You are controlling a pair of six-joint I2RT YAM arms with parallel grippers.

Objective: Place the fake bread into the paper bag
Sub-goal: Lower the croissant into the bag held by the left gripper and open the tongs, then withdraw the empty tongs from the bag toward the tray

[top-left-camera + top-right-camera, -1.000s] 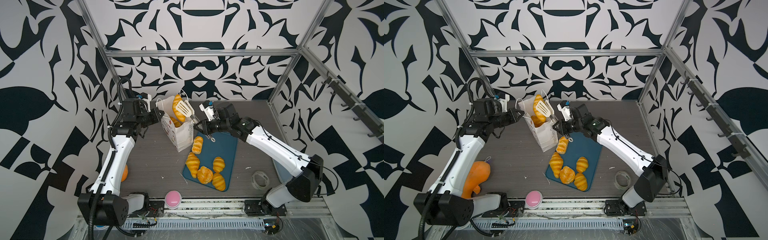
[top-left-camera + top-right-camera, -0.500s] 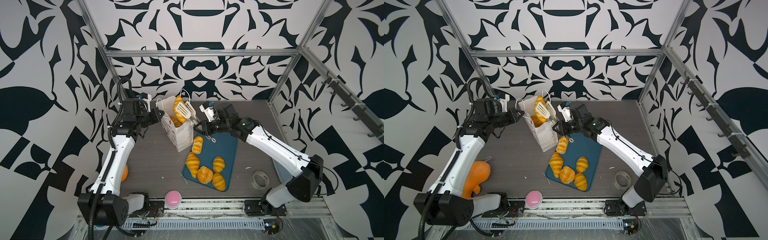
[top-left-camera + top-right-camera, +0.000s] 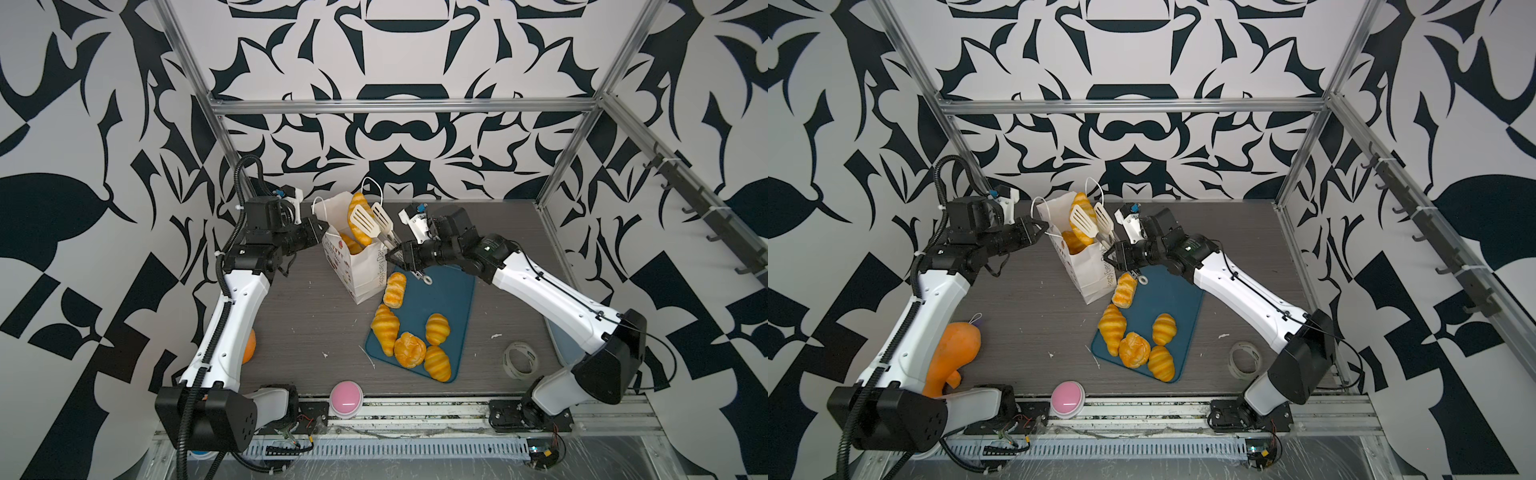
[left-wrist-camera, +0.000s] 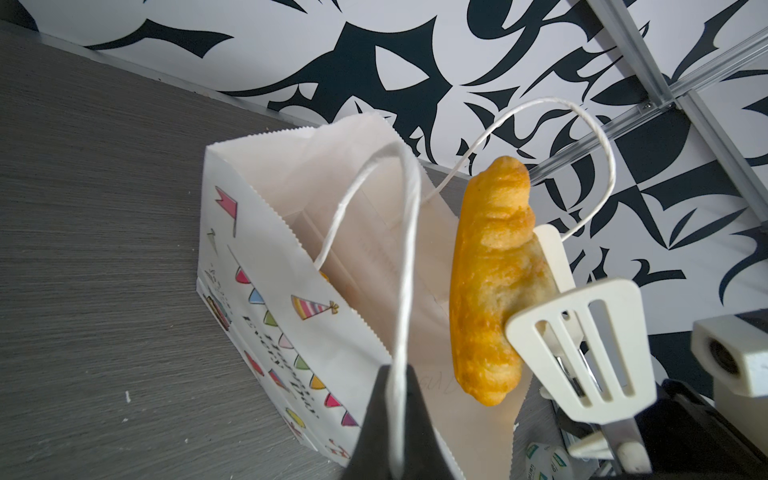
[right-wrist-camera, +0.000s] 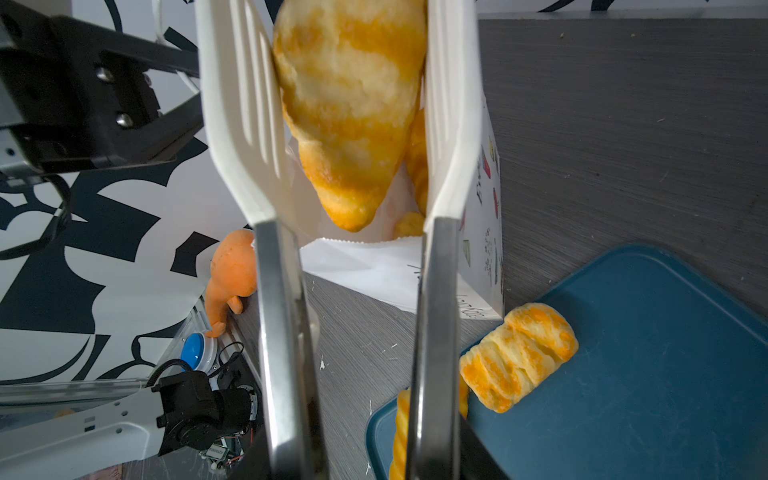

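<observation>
Left gripper (image 3: 319, 227) is clamped tight on one cord handle (image 4: 405, 257) of the paper bag (image 3: 365, 270) and holds the mouth open from the bag's 9 o'clock side in both top views. The bag stands on the tabletop (image 3: 299, 316), leaning a little, its foot just beside the 11 o'clock corner of the blue tray (image 3: 451, 299). Right gripper (image 3: 397, 257), at the bag's 3 o'clock, holds white-bladed tongs (image 3: 362, 222) by their metal arms. The blades stand apart with the long loaf (image 4: 486, 291) between them, hanging end-down over the open mouth. Its lower tip is just below the rim and already inside. Cannot tell whether the blades press the loaf or only bracket it. At least one golden piece (image 3: 351, 244) shows in the bag; the walls hide the count. Five pieces are left on or at the tray: a striped pastry (image 3: 395, 289) at the 11 o'clock corner, croissants at 9 o'clock (image 3: 385, 328), centre (image 3: 437, 329) and 5 o'clock (image 3: 437, 363), and a round bun (image 3: 409, 350) touching the croissants around it. Judgement: roughly mid-task. The step in hand is dropping the loaf, with five more tong pick-ups to follow. The loaf is long and may catch the rim.
</observation>
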